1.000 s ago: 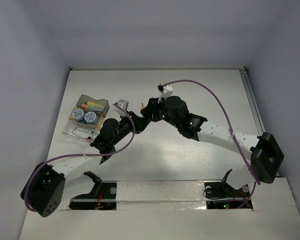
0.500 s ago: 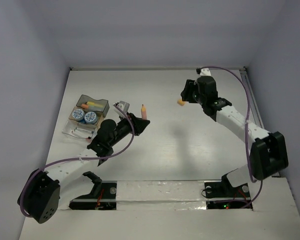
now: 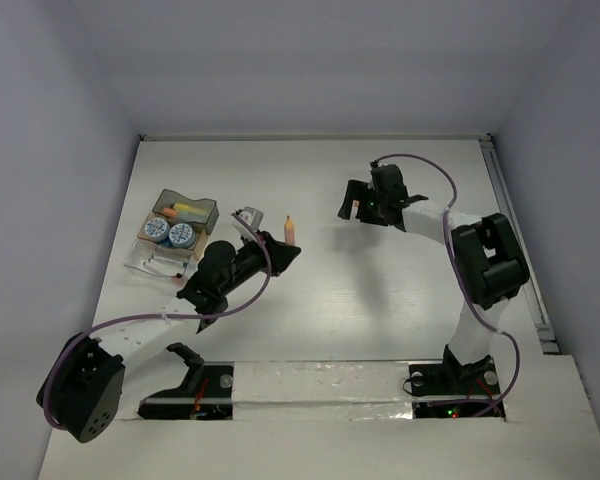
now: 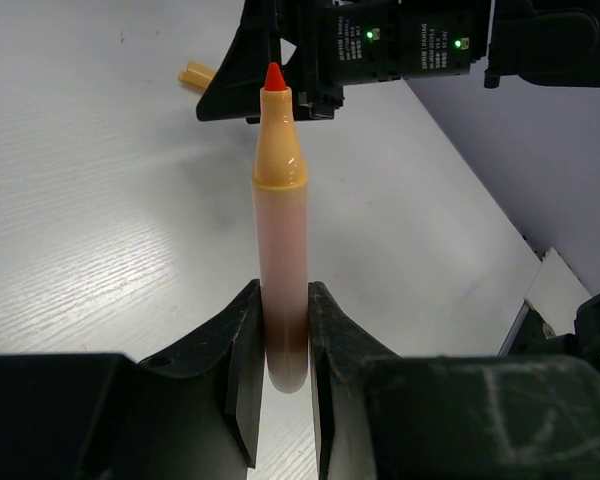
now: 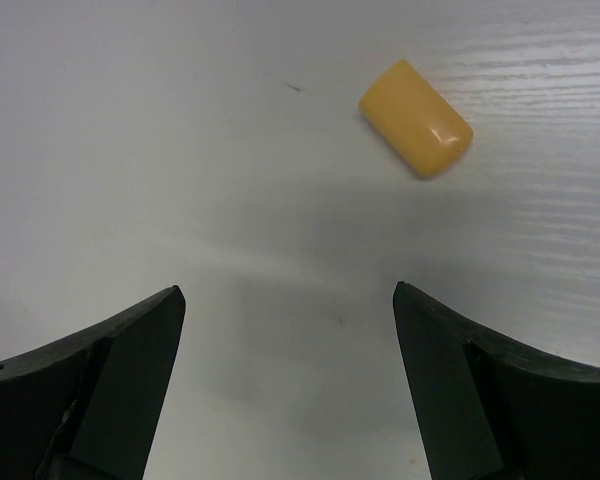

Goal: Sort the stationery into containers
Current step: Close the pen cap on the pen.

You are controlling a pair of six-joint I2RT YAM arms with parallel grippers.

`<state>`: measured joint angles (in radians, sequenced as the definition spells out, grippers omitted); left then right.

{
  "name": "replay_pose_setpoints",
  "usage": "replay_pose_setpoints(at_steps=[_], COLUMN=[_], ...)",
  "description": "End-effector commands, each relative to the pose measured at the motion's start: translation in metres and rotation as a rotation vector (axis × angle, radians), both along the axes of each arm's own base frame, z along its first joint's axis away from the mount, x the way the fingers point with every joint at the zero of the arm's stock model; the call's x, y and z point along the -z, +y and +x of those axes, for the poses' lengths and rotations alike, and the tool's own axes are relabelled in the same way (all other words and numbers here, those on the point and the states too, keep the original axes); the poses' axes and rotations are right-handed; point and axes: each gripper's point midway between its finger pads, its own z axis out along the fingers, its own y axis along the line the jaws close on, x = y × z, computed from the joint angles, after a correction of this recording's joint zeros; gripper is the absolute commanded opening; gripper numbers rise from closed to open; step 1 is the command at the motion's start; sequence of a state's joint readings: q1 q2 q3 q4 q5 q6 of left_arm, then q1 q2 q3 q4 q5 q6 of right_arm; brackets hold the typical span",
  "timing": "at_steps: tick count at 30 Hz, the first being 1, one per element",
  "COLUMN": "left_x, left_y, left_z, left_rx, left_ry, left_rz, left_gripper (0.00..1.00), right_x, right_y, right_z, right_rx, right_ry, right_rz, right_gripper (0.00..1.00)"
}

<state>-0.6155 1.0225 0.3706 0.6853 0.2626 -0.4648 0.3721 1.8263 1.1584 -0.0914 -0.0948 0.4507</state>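
Observation:
An orange marker (image 4: 281, 230) with a bare red tip stands upright between the fingers of my left gripper (image 4: 283, 292), which is shut on its lower end. From above, the marker (image 3: 290, 228) rises just right of the containers. Its yellow-orange cap (image 5: 416, 118) lies loose on the white table, a little ahead of my right gripper (image 5: 285, 290), whose jaws stand wide apart and hold nothing. In the left wrist view the cap (image 4: 193, 75) rests next to the right gripper. My right gripper (image 3: 352, 203) hangs over the far middle of the table.
At the left stand a grey box (image 3: 202, 205) holding yellow and orange items, two round blue-white pots (image 3: 157, 229), and a clear tray (image 3: 152, 264). A small grey camera mount sits on the left arm. The table's back wall is close behind the right gripper.
My right gripper pulled away from the left one with the cap, swung to the right, then opened; the cap now lies on the table. The left gripper kept the marker.

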Motion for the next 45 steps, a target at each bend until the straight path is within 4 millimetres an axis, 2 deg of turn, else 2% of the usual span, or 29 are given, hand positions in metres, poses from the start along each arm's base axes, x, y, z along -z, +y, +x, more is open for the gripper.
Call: replay_pose_setpoints(at_steps=[1, 3, 4, 5, 12, 13, 15, 20, 23, 24, 25, 27, 37, 39, 40, 42, 43, 44, 45], left_x=[-0.012, -0.012, -0.014, -0.015, -0.014, -0.014, -0.014, -0.015, -0.015, -0.015, -0.015, -0.015, -0.014, -0.013, -0.013, -0.012, -0.013, -0.013, -0.013], left_y=[-0.006, -0.005, -0.004, -0.004, -0.005, -0.005, -0.005, -0.004, -0.004, -0.005, -0.004, -0.004, -0.004, -0.004, -0.004, -0.004, -0.004, -0.004, -0.004], left_z=[-0.002, -0.001, -0.002, -0.002, -0.002, -0.002, -0.002, -0.002, -0.002, -0.002, -0.002, -0.002, -0.001, -0.001, -0.001, -0.001, 0.000, -0.001, 0.000], left_rx=[0.032, 0.028, 0.028, 0.025, 0.031, 0.029, 0.029, 0.028, 0.028, 0.029, 0.028, 0.028, 0.021, 0.021, 0.021, 0.021, 0.020, 0.022, 0.020], left_ry=[-0.058, -0.060, -0.062, -0.067, -0.063, -0.064, -0.064, -0.066, -0.066, -0.065, -0.066, -0.065, -0.063, -0.059, -0.060, -0.058, -0.060, -0.059, -0.060], left_rz=[-0.025, -0.026, -0.029, -0.033, -0.029, -0.029, -0.030, -0.034, -0.034, -0.035, -0.034, -0.033, -0.031, -0.030, -0.029, -0.028, -0.027, -0.027, -0.025], left_gripper=[0.00, 0.00, 0.00, 0.00, 0.00, 0.00, 0.00, 0.00, 0.00, 0.00, 0.00, 0.00, 0.00, 0.00, 0.00, 0.00, 0.00, 0.00, 0.00], right_x=[-0.030, -0.026, -0.016, -0.013, 0.006, 0.006, 0.009, 0.007, 0.017, 0.013, 0.020, 0.018, 0.047, 0.045, 0.053, 0.050, 0.053, 0.062, 0.061], right_y=[0.015, 0.017, 0.019, 0.012, -0.002, -0.001, -0.015, -0.026, -0.031, -0.029, -0.030, -0.032, -0.050, -0.054, -0.056, -0.057, -0.058, -0.061, -0.061], right_z=[0.045, 0.053, 0.054, 0.059, 0.076, 0.078, 0.083, 0.092, 0.091, 0.095, 0.093, 0.098, 0.086, 0.089, 0.086, 0.091, 0.089, 0.088, 0.090], right_rx=[0.046, 0.067, 0.076, 0.102, 0.185, 0.185, 0.231, 0.250, 0.239, 0.234, 0.220, 0.218, 0.159, 0.150, 0.141, 0.128, 0.122, 0.121, 0.123], right_ry=[-0.120, -0.135, -0.115, -0.117, -0.111, -0.112, -0.121, -0.131, -0.094, -0.102, -0.080, -0.080, 0.022, 0.021, 0.048, 0.043, 0.063, 0.084, 0.082], right_rz=[0.117, 0.133, 0.142, 0.137, 0.090, 0.088, 0.049, -0.031, -0.093, -0.094, -0.116, -0.138, -0.308, -0.347, -0.369, -0.392, -0.406, -0.427, -0.433], right_gripper=[0.91, 0.91, 0.91, 0.91, 0.90, 0.90, 0.90, 0.90, 0.89, 0.88, 0.86, 0.84, 0.71, 0.70, 0.66, 0.63, 0.61, 0.55, 0.52])
